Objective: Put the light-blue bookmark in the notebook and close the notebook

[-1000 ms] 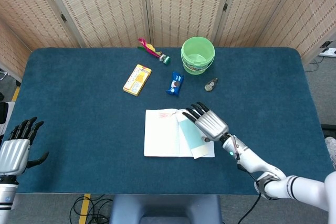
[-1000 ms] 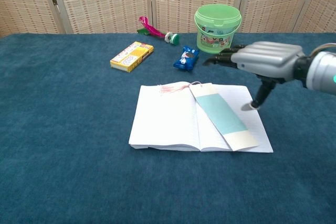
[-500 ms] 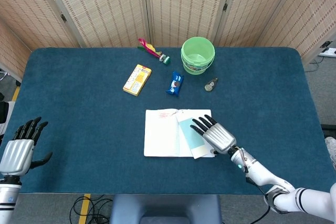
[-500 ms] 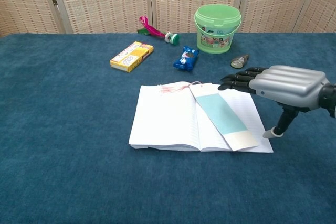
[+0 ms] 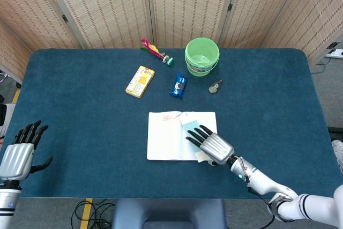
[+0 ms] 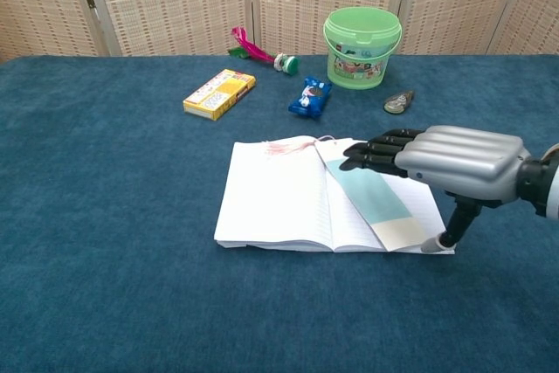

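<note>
Fingers of our right hand extend flat, slightly spread, holding nothing, above the notebook's right page where the light-blue bookmark lies, thumb at its corner, probably to flip it.

bookmark on open notebook, right hand over its right page, bucket behind

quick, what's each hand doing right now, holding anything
Left hand: open, holding nothing.
Right hand: open, fingers spread over the notebook, holding nothing.
</note>
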You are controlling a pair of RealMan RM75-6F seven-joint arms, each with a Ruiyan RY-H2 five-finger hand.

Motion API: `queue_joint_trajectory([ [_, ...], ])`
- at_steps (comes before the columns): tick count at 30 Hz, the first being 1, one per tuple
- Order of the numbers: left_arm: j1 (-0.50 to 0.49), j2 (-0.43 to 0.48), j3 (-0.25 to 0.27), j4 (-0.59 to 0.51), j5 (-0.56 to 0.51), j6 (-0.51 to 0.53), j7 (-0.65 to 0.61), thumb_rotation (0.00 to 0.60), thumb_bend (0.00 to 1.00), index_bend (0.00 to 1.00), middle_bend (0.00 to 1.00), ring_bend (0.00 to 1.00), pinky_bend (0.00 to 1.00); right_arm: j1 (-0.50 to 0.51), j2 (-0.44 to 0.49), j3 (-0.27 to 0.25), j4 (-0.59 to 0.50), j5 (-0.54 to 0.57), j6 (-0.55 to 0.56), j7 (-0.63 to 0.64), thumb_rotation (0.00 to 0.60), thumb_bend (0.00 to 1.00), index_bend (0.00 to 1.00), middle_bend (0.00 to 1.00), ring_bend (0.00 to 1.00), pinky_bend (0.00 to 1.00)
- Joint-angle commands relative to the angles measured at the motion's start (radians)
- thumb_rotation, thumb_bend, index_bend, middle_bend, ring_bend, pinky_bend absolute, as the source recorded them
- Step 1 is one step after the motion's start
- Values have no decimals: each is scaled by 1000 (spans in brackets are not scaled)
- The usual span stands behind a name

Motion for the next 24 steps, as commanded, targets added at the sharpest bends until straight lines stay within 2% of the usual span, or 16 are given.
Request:
queue_joint_trajectory([
  [1, 0, -2, 0, 3, -2, -4, -1, 600, 269, 140, 53, 59, 136, 6, -4, 4, -1, 2, -12, -9, 600, 0, 0, 0, 0, 0],
  [24, 8, -4, -1, 24, -13, -17, -21, 600, 269, 139, 46, 59, 136, 123, -123, 103, 57, 45, -119, -67, 600, 0, 0, 0, 0, 0],
])
